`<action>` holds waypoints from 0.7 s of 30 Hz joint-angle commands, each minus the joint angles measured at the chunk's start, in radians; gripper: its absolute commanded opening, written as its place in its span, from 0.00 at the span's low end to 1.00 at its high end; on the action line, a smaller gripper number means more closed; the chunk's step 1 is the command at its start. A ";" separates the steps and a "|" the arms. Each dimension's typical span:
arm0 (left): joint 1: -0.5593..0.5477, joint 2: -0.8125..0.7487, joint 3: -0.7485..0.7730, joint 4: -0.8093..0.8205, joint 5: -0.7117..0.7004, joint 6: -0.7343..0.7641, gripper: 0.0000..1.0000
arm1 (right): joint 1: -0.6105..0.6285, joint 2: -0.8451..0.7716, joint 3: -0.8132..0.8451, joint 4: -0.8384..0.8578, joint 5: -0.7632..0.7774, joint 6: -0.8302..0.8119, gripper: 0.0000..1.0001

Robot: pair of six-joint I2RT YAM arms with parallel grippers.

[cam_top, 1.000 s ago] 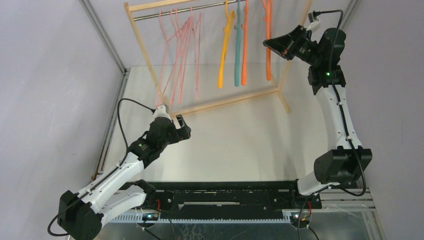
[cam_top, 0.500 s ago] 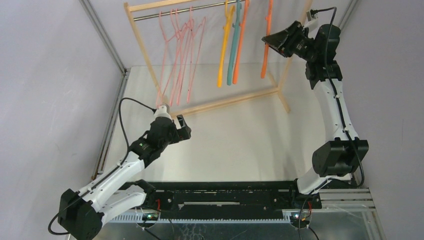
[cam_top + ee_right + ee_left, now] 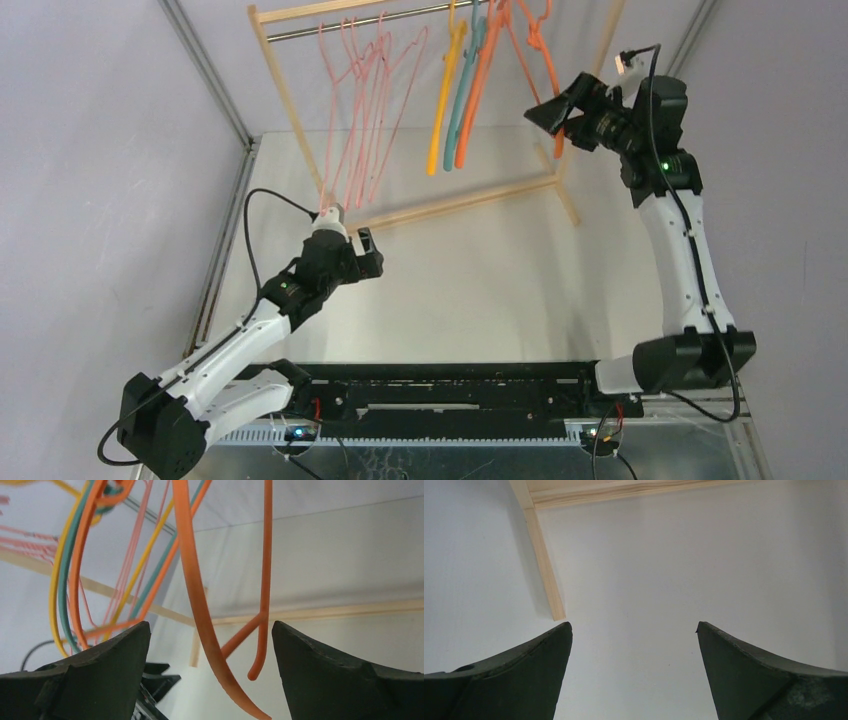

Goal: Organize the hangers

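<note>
The hangers hang on the rod of a wooden rack [image 3: 283, 95]: several pale pink ones [image 3: 365, 110] at the left, then a yellow one [image 3: 440, 110], a teal one [image 3: 462, 95] and an orange one [image 3: 480, 90]. A second orange hanger [image 3: 545, 60] hangs at the right end. My right gripper [image 3: 545, 112] is raised beside it, open. In the right wrist view that orange hanger [image 3: 192, 575] dangles loose between the spread jaws of my right gripper [image 3: 210, 625], touching neither. My left gripper [image 3: 368, 250] hovers open over the table, nothing between the jaws of my left gripper [image 3: 633, 625].
The rack's wooden base bar [image 3: 460, 200] crosses the table diagonally behind my left gripper. A foot of it [image 3: 544, 570] shows just ahead of my left jaw. Grey walls close in on both sides.
My right gripper has opened and let go of the right orange hanger, then dropped lower and back. That hanger has turned broadside, and the other hangers now swing tilted.
</note>
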 commanded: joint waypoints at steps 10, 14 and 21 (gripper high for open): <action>0.006 -0.035 -0.001 0.112 0.040 0.137 0.99 | 0.147 -0.398 -0.343 -0.189 0.301 -0.356 1.00; 0.006 -0.025 -0.013 0.145 0.036 0.155 1.00 | 0.210 -0.469 -0.503 -0.168 0.492 -0.391 1.00; 0.005 -0.011 -0.034 0.199 0.000 0.197 0.99 | 0.215 -0.546 -0.769 -0.024 0.655 -0.513 1.00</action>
